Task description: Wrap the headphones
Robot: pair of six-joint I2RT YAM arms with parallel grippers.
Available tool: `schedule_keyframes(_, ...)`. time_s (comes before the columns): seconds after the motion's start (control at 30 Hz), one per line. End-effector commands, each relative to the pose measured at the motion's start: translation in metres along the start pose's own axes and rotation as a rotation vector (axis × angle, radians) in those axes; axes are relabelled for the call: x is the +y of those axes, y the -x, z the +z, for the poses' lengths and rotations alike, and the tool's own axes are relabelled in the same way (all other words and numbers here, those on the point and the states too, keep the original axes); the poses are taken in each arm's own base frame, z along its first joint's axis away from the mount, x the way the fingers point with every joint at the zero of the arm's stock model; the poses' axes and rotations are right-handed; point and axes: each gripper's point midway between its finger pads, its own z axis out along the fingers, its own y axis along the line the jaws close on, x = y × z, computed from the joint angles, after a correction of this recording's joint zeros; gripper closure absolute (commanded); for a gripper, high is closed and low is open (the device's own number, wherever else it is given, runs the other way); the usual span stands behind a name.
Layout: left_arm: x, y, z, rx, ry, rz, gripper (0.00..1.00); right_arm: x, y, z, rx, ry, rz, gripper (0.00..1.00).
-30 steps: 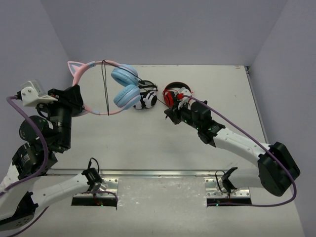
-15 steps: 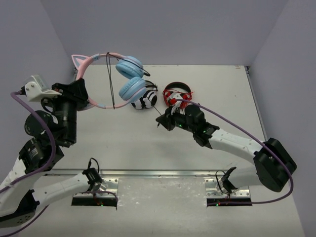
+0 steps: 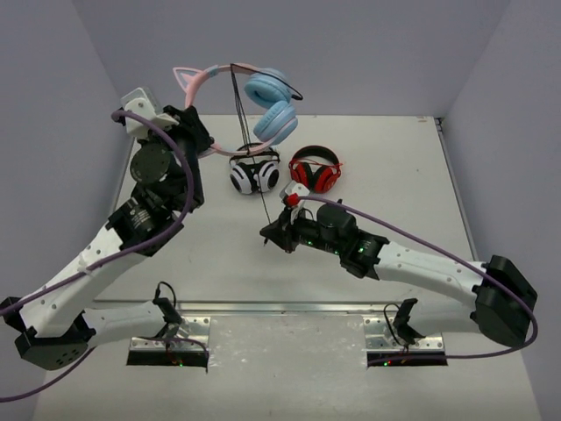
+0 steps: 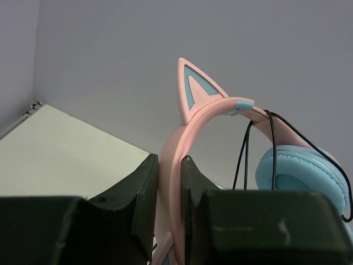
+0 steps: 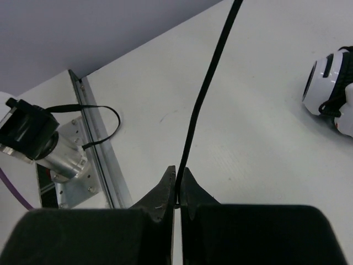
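Note:
The headphones (image 3: 273, 117), with a pink headband, cat ears and light blue ear cups, hang in the air above the back of the table. My left gripper (image 3: 202, 140) is shut on the pink headband (image 4: 174, 154), just below a cat ear (image 4: 193, 91). A blue ear cup (image 4: 300, 172) shows at the right of the left wrist view. The thin black cable (image 3: 252, 149) crosses the headband and runs straight down to my right gripper (image 3: 267, 235). That gripper (image 5: 177, 175) is shut on the cable (image 5: 207, 83), well above the middle of the table.
White-and-black headphones (image 3: 254, 172) and red-and-black headphones (image 3: 316, 169) lie side by side at mid table, under the raised pair. The white pair (image 5: 331, 88) is at the right of the right wrist view. A metal rail (image 3: 280, 307) runs along the near edge, and walls close in the left, back and right.
My left arm has lifted the headphones higher and carried them to the right. My right gripper has moved left and toward the near edge with the cable, which now runs straight.

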Motion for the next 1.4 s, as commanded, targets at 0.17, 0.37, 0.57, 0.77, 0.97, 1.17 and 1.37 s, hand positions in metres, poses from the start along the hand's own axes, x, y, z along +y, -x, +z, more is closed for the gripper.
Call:
schedule_keyframes(0.17,0.000,0.030,0.053,-0.110,0.061,-0.159,1.00,0.027,0.019,-0.010,0.010,0.015,-0.069,0.99)
schedule_keyframes(0.37,0.017,-0.025,0.065,-0.066,0.118,-0.083,1.00,0.041,0.031,-0.010,0.053,0.063,-0.098,0.99)
schedule_keyframes(0.57,0.032,-0.070,0.073,-0.015,0.164,-0.050,1.00,0.051,0.041,-0.011,0.098,0.102,-0.133,0.99)
schedule_keyframes(0.77,0.056,-0.105,0.074,0.016,0.218,-0.002,1.00,0.050,0.052,-0.023,0.124,0.087,-0.194,0.99)
schedule_keyframes(0.97,0.071,-0.154,0.056,0.083,0.091,0.038,1.00,0.041,0.053,-0.026,0.222,0.092,-0.366,0.99)
schedule_keyframes(1.17,0.063,-0.199,0.021,0.184,-0.206,0.135,1.00,0.034,0.039,-0.028,0.320,0.150,-0.561,0.99)
schedule_keyframes(1.37,0.049,-0.233,-0.028,0.266,-0.450,0.181,1.00,0.016,0.032,-0.030,0.366,0.127,-0.698,0.99)
